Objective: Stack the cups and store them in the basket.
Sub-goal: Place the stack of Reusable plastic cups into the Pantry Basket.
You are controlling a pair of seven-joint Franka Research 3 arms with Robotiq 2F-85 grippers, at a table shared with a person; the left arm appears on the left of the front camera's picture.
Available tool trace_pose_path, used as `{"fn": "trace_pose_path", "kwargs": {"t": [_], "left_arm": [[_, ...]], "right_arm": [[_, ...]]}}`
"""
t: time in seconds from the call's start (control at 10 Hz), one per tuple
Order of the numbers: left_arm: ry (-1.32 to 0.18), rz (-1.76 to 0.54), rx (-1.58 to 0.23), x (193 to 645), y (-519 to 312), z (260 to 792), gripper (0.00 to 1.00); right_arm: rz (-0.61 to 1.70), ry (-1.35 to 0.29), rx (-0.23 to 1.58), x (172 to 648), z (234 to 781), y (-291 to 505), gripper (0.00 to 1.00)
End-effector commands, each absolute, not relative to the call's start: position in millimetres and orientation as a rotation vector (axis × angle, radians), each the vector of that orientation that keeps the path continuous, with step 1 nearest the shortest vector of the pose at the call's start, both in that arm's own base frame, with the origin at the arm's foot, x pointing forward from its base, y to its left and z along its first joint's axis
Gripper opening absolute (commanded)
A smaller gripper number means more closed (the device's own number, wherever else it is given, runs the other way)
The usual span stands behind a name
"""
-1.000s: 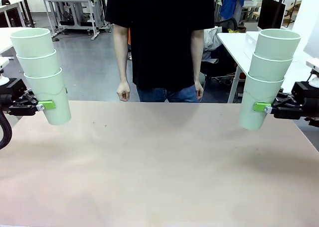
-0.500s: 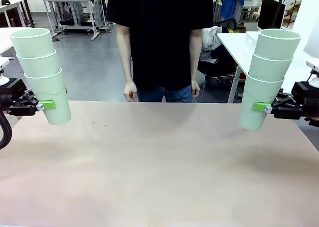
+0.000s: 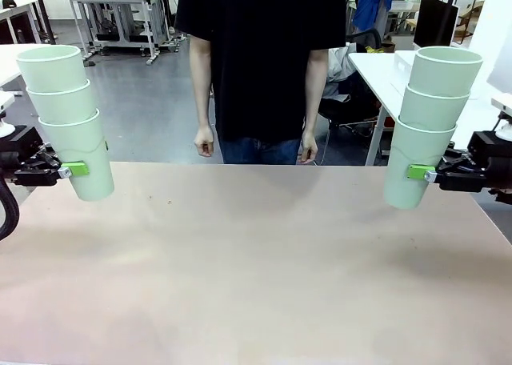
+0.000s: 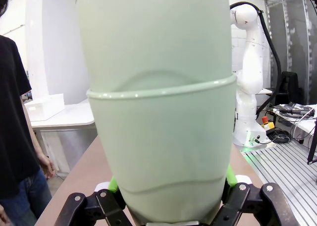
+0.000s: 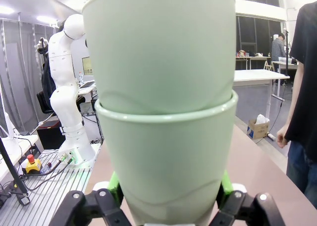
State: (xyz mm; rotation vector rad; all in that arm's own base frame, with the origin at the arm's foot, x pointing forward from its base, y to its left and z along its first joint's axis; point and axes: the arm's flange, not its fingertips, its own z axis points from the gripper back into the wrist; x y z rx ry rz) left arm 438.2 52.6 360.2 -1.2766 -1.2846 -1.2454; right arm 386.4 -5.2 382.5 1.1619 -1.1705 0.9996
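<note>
Clear of the table [image 3: 256, 261], the left gripper [image 3: 80, 170] is clamped on the bottom tumbler of the left stack [image 3: 68, 117], and the right gripper [image 3: 414, 173] likewise on the right stack [image 3: 430, 117]. Align both stacks upright and coaxial before nesting. The front view confirms three tumblers per stack. The wrist views show the green pads [image 4: 113, 184] seated on both sides.

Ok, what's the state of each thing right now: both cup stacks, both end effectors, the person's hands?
left stack: three cups nested, leaning slightly, held above the table.
right stack: three cups nested, leaning slightly, held above the table.
left end effector: shut on the left stack's bottom cup.
right end effector: shut on the right stack's bottom cup.
person's hands: hanging down, off the table.
</note>
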Motion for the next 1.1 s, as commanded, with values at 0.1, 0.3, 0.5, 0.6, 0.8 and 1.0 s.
{"fn": "trace_pose_path", "kwargs": {"t": [0.1, 0.3, 0.5, 0.6, 0.8, 1.0], "left_arm": [[-1.291, -1.248, -1.278, 437.4, 51.0, 366.1, 0.85], [-1.291, -1.248, -1.278, 437.4, 51.0, 366.1, 0.85], [-1.291, -1.248, -1.278, 437.4, 51.0, 366.1, 0.85], [-1.291, -1.248, -1.278, 437.4, 51.0, 366.1, 0.85], [-1.291, -1.248, -1.278, 437.4, 51.0, 366.1, 0.85], [-1.291, -1.248, -1.278, 437.4, 51.0, 366.1, 0.85]], "right_arm": [[1.006, -1.176, 1.155, 387.2, 386.6, -3.5, 0.86], [1.006, -1.176, 1.155, 387.2, 386.6, -3.5, 0.86], [1.006, -1.176, 1.155, 387.2, 386.6, -3.5, 0.86], [1.006, -1.176, 1.155, 387.2, 386.6, -3.5, 0.86], [1.006, -1.176, 1.155, 387.2, 386.6, -3.5, 0.86], [1.006, -1.176, 1.155, 387.2, 386.6, -3.5, 0.86]]}}
